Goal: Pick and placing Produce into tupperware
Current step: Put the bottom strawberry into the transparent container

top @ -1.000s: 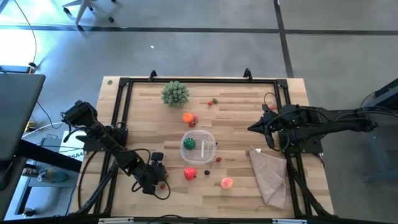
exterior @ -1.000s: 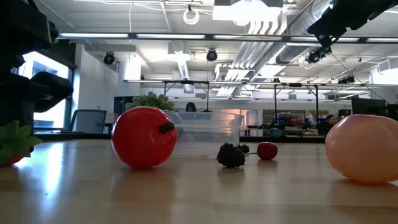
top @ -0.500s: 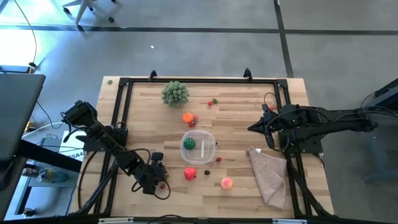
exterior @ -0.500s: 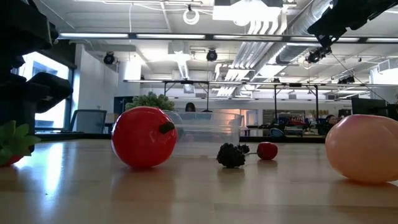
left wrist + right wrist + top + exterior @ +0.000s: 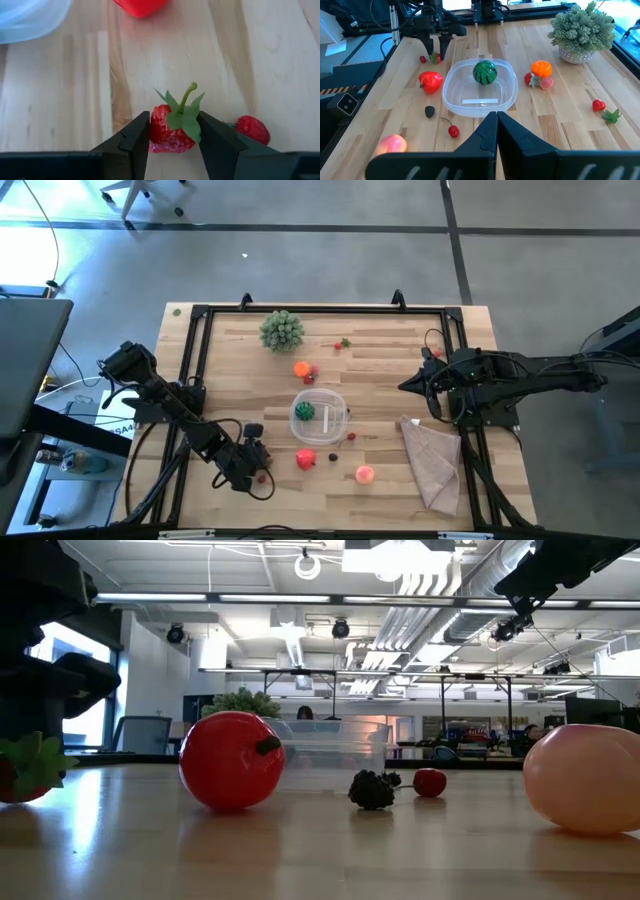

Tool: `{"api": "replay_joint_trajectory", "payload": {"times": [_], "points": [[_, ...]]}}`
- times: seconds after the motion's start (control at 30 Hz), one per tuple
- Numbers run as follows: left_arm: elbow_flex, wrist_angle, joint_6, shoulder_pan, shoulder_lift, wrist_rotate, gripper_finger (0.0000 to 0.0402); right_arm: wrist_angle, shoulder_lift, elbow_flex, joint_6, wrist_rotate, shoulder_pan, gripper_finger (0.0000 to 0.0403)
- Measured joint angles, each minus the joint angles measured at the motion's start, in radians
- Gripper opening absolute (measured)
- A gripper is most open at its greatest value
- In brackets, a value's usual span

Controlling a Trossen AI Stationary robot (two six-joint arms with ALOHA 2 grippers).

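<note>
Tupperware [image 5: 479,88] sits mid-bench, well ahead of the left gripper [image 5: 172,131] and holds one piece of produce, a green striped melon ball [image 5: 484,72]; nothing else shows inside it

Left gripper is down at the near left part of the bench [image 5: 400,475], its two dark fingers [image 5: 137,131] narrowed onto a strawberry [image 5: 170,131] with a green leafy cap and stem, one finger touching each side of the fruit. Whether the berry is clear of the wood I cannot tell. Just beside the gripper lies a small red berry [image 5: 252,129], loose on the boards. Ahead of it, between gripper and tupperware, rests a red apple [image 5: 431,81]

Beyond the apple, further from the left gripper, lie a dark blackberry [image 5: 429,111], a cherry [image 5: 453,131] and a pink peach [image 5: 392,144]. On the container's far side an orange [image 5: 540,69] touches a pink piece [image 5: 546,83]

Right gripper [image 5: 496,120] hangs above the bench's right side, near a tan cloth [image 5: 430,455], fingers pressed together with nothing between them
</note>
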Motion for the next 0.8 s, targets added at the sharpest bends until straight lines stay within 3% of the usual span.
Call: {"api": "replay_joint_trajectory", "payload": {"times": [0.27, 0.53, 0.67, 0.8], "points": [[0.000, -0.002, 0.003, 0.000, -0.007, -0.103, 0.0138, 0.000, 0.000, 0.000, 0.000, 0.000, 0.000, 0.0000], [0.054, -0.038, 0.067, 0.004, -0.092, -0.242, 0.0138, 0.000, 0.000, 0.000, 0.000, 0.000, 0.000, 0.0000], [0.113, -0.078, 0.100, 0.063, -0.146, -0.305, 0.0138, -0.001, 0.000, 0.000, 0.000, 0.000, 0.000, 0.0000], [0.168, -0.079, 0.187, 0.194, -0.182, -0.244, 0.0138, -0.001, 0.000, 0.000, 0.000, 0.000, 0.000, 0.0000]]}}
